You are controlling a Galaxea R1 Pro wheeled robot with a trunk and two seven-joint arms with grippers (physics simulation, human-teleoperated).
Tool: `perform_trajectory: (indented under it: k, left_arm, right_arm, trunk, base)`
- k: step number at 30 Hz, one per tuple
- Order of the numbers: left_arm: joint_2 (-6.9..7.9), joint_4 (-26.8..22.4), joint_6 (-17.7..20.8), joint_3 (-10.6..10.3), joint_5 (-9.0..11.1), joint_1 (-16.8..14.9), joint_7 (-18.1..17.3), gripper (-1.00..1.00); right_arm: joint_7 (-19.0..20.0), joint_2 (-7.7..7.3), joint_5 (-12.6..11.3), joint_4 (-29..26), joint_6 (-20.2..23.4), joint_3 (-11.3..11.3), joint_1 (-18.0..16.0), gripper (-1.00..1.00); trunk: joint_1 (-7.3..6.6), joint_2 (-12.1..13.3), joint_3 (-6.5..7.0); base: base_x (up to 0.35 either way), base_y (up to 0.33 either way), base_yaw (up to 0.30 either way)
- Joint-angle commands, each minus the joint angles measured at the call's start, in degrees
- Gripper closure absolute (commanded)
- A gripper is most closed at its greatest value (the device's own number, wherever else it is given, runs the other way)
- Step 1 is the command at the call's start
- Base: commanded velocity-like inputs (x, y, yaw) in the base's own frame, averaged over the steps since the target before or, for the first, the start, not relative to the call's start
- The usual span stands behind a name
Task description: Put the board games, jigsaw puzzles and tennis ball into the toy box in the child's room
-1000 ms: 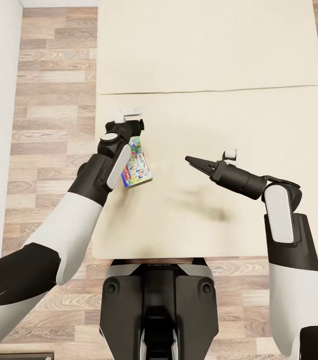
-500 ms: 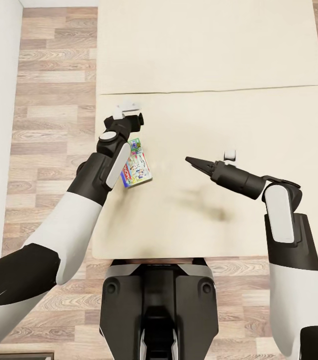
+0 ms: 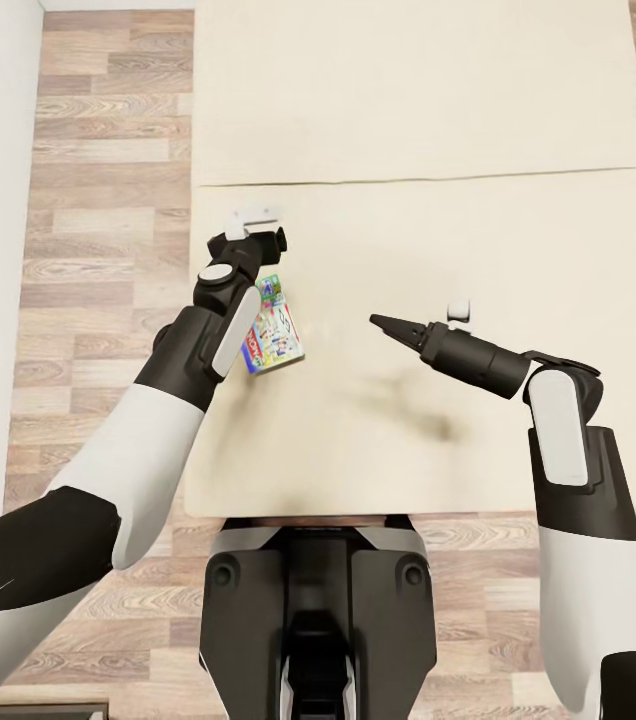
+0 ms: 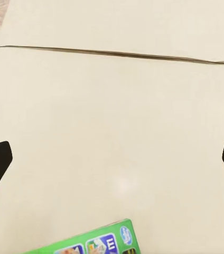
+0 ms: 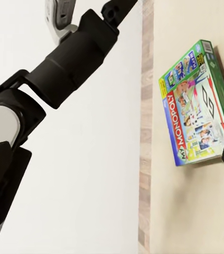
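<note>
"MONOPOLY" board game (image 5: 199, 106) on bed (image 3: 518, 230)

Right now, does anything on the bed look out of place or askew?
Nothing is damaged. The board game lies flat but slightly askew on the bed, near its edge, under the open left gripper.

The flat green-bordered cardboard game box (image 5: 198, 105) lying on the cream mattress (image 3: 518, 240) has big white letters on a red strip — "MONOPOLY". Small words just before it look like "My", though that part is blurry — its other print is too tiny to read.
</note>
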Motion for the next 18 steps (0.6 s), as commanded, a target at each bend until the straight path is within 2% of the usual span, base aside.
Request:
perform_trajectory:
  k: [1, 18]
  left_arm:
    - [0.0, 0.0, 0.2, -0.1, 0.5, 0.0, 0.4, -1.0]
    - [0.0, 2.6, -0.1, 0.0, 0.6, -0.1, 0.4, -1.0]
  right_arm:
    - [0.5, 0.0, 0.4, 0.0, 0.2, -0.1, 0.0, -1.0]
    - [0.4, -0.02, 0.4, 0.6, 0.2, 0.0, -0.1, -1.0]
  trunk:
    - [0.03, -0.1, -0.14]
    - [0.03, -0.1, -1.69]
  base:
    - [0.0, 0.0, 0.0]
    - [0.0, 0.0, 0.0]
